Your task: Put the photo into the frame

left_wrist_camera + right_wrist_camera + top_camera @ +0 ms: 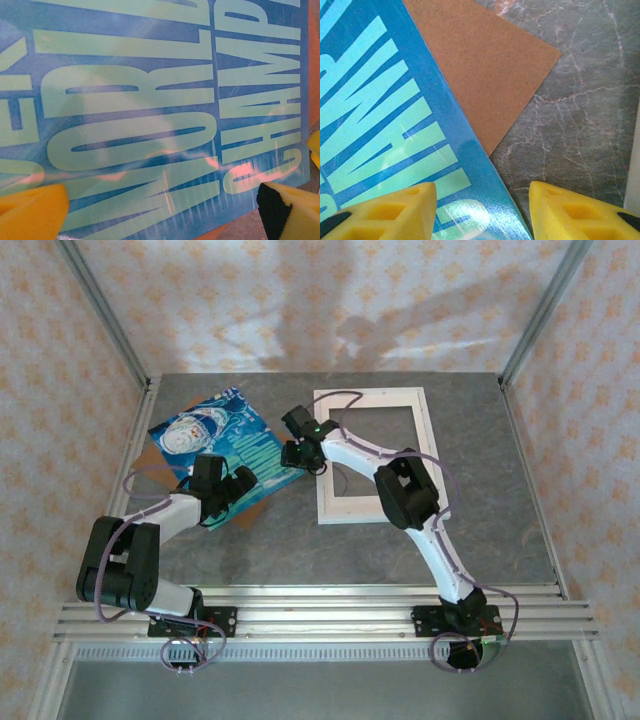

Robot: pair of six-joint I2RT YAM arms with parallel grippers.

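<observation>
- Left fingers (30, 212) stood apart, the photo (150, 125) spread between and beyond them.
- Right fingers (385, 210) stood apart, straddling the photo's edge; brown board (490, 75) beyond them.

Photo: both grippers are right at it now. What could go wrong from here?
1. The photo lies flat on a brown board. The open right gripper straddles its edge, so closing may crease the paper or catch the board too.
2. Its surface looks glossy in the left wrist view, so the open left gripper could slip on it.
3. The right arm reaches across the frame, so carrying the photo over might knock it.
</observation>
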